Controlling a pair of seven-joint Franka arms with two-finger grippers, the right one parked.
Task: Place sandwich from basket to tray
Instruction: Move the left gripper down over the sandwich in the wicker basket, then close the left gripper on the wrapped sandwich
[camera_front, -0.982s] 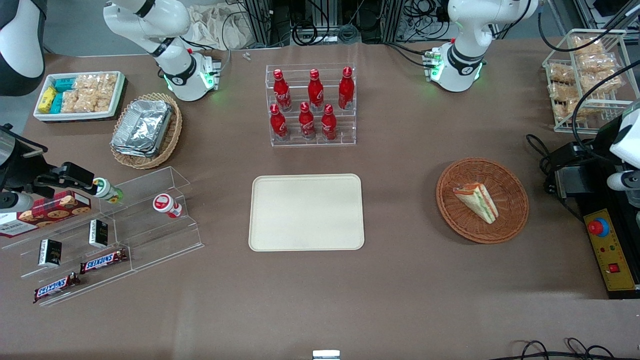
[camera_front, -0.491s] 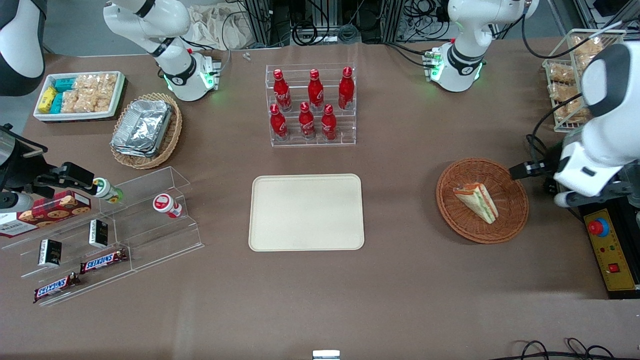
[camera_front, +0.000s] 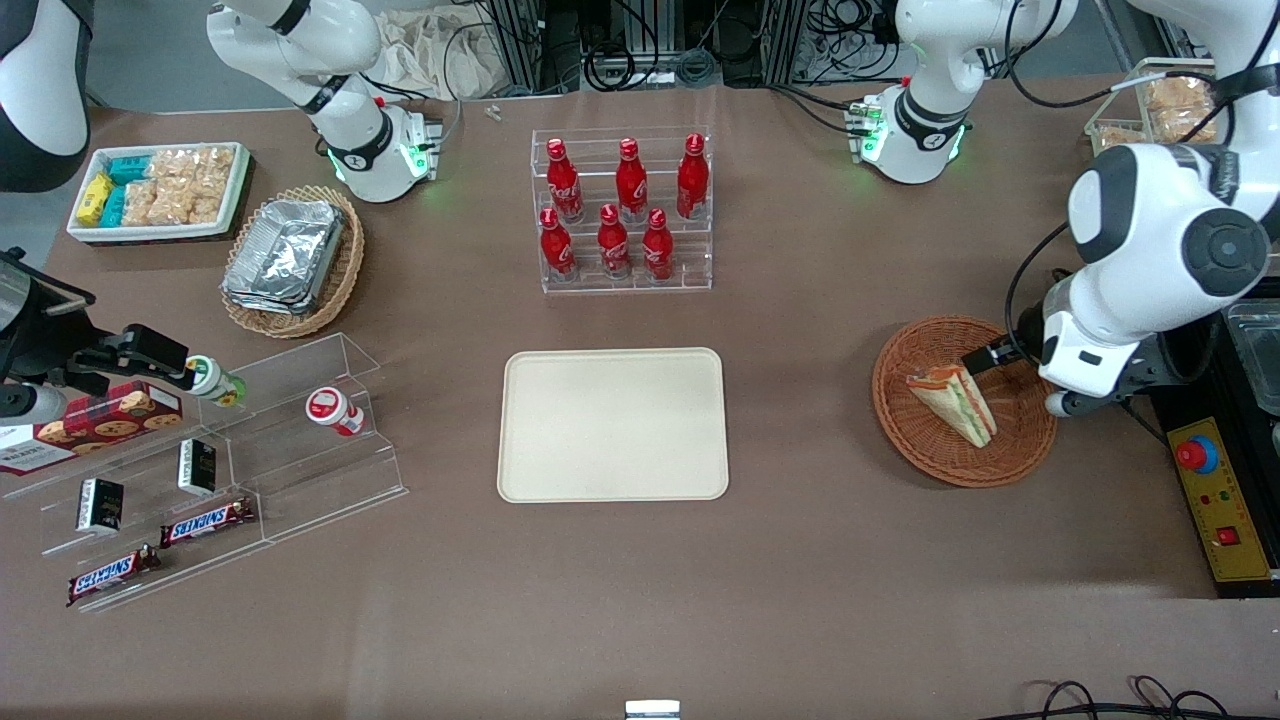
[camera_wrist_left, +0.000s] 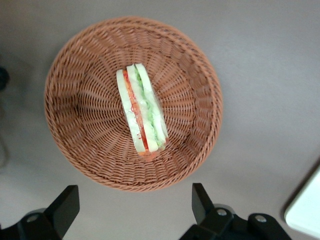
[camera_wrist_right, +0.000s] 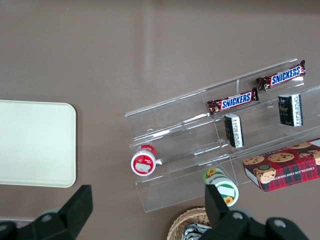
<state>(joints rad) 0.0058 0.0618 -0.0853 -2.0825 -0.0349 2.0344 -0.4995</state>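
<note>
The sandwich (camera_front: 955, 400), a wrapped white-bread wedge with red and green filling, lies in the round reddish-brown basket (camera_front: 905, 440). The cream tray (camera_front: 612, 424) lies flat at the table's middle, toward the parked arm's end from the basket. My left gripper (camera_front: 1050, 390) hangs above the basket's rim on the working arm's side. In the left wrist view the gripper (camera_wrist_left: 132, 210) is open and empty, its black fingers (camera_wrist_left: 200, 200) spread wide over bare table just outside the basket (camera_wrist_left: 75, 100), with the sandwich (camera_wrist_left: 142, 112) in the basket's middle. A tray corner (camera_wrist_left: 306, 215) shows too.
A clear rack of red bottles (camera_front: 622, 212) stands farther from the camera than the tray. A control box with a red button (camera_front: 1215, 495) and a wire rack of snack bags (camera_front: 1165, 130) sit at the working arm's end. Stepped acrylic shelves (camera_front: 220, 470) hold snacks at the parked arm's end.
My left arm has swung in from the working arm's end of the table and its gripper now hangs by the basket's rim. The sandwich and basket have not moved.
</note>
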